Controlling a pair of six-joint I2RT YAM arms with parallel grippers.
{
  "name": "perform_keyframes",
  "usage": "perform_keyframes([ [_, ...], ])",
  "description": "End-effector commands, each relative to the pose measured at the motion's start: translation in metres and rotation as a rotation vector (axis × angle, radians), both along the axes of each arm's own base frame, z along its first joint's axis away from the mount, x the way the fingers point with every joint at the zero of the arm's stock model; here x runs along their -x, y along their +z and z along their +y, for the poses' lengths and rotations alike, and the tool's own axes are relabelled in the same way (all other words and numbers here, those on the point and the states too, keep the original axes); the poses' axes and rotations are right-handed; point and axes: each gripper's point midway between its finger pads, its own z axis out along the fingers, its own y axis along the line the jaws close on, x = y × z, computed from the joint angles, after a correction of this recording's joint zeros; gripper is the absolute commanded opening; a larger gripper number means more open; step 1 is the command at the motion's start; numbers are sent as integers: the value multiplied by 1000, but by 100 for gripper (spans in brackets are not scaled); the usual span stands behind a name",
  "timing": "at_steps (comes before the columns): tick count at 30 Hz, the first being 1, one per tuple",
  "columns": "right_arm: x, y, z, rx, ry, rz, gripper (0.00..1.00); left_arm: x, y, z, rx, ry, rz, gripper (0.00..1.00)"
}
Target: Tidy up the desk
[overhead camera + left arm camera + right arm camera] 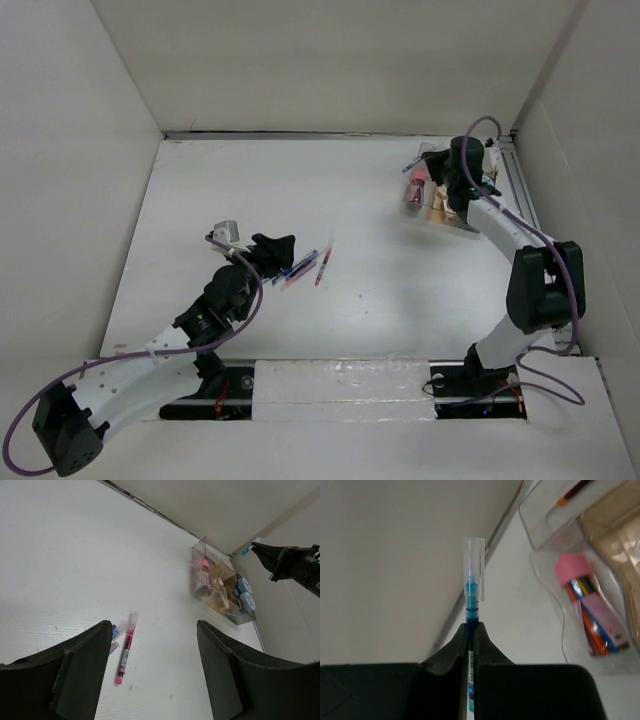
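Several pens (298, 268) lie loose on the bench (380, 290); right end effector (471, 630) pinches a blue pen (472, 597) by the tray (199, 550), left end effector (153, 627) gapes empty.

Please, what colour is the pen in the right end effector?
The pen is blue with a clear cap; right wrist view.

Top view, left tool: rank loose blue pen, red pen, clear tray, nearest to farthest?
1. Loose blue pen, just right of the left tool.
2. Red pen, slightly farther right on the desk.
3. Clear tray, far right corner, well beyond both pens.
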Motion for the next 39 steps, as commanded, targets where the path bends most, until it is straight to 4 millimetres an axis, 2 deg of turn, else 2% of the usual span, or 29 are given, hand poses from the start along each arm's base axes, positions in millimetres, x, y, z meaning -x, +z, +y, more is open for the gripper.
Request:
perform_keyframes([
  [1, -38, 25, -27, -272, -79, -101, 0, 1, 23, -3, 46, -14, -52, 65],
  [2, -47, 27, -49, -298, -108, -121, 0, 1, 23, -3, 49, -15, -56, 65],
  [3, -52, 25, -59, -331, -135, -122, 0, 2, 21, -2, 48, -15, -55, 65],
  [4, -60, 12, -66, -370, -166, -97, 0, 2, 22, -2, 50, -14, -57, 65],
  [5, -66, 16, -81, -387, -199, -106, 0, 1, 20, -2, 42, -14, -50, 65],
  [6, -69, 8, -90, -399, -232, -87, 0, 1, 21, -3, 43, -17, -48, 65],
  [7, -73, 0, -95, -434, -256, -74, 0, 2, 22, -4, 45, -23, -49, 65],
  [15, -85, -18, -136, -508, -373, -69, 0, 4, 23, -5, 54, -34, -53, 65],
  [18, -90, -27, -141, -503, -402, -52, 2, 3, 24, -4, 56, -27, -57, 65],
  [19, -93, -22, -148, -502, -416, -59, 3, 3, 24, -3, 54, -26, -55, 65],
  [21, -96, -32, -148, -495, -423, -27, 4, 4, 24, -4, 55, -30, -56, 65],
  [22, -96, -33, -155, -490, -435, -29, 4, 4, 26, -4, 62, -32, -63, 65],
  [26, -104, -39, -157, -482, -448, -9, 4, 4, 25, -3, 54, -27, -57, 65],
  [33, -104, -65, -164, -469, -478, 50, 6, 3, 24, -3, 55, -24, -56, 65],
  [36, -103, -71, -166, -463, -491, 58, 10, 4, 24, -3, 57, -27, -59, 65],
  [39, -104, -73, -172, -461, -497, 57, 18, 2, 23, -3, 48, -21, -51, 65],
])
